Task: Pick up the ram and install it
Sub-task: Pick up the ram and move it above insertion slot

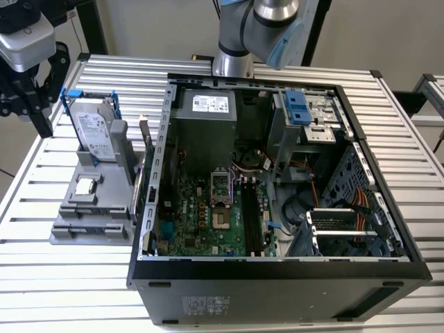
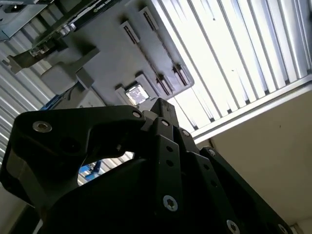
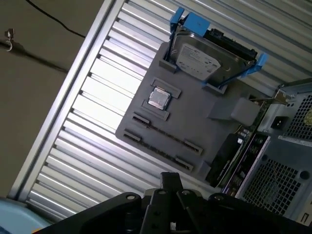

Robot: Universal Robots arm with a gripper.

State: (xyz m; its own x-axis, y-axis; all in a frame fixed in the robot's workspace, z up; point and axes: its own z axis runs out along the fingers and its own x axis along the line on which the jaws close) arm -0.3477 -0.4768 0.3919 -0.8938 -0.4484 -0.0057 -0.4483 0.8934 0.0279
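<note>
The slatted metal table [image 1: 406, 128] carries everything. Most of it is taken up by the open computer case [image 1: 277, 295], lying on its side with the board and its long dark slots [image 1: 250, 215] facing up. To the exterior view's left of the case sits a grey holder tray [image 1: 73, 208]. On it stands a silver hard drive [image 1: 94, 132] in a blue bracket.

The hand [image 1: 28, 104] hangs above the table's far corner on the exterior view's left. It is beyond the hard drive and well apart from the case. I cannot tell whether it is open or closed, and it touches none of the parts.

The ram [image 3: 225, 157] appears in the first wrist view as a dark narrow stick. It stands on its long edge in a long holder at the end of the tray away from the hard drive, so it is not yet lifted or installed.

I judge it very light and fairly stiff, but thin enough to flex or crack if twisted. Its faces are smooth, and the chips and contact edge are delicate. The safest hold is probably across the two flat faces near the middle of its length, high on the upper edge and clear of the contacts.

A small square processor chip [image 1: 85, 184] lies in its own recess on the tray, apart from the ram.
</note>
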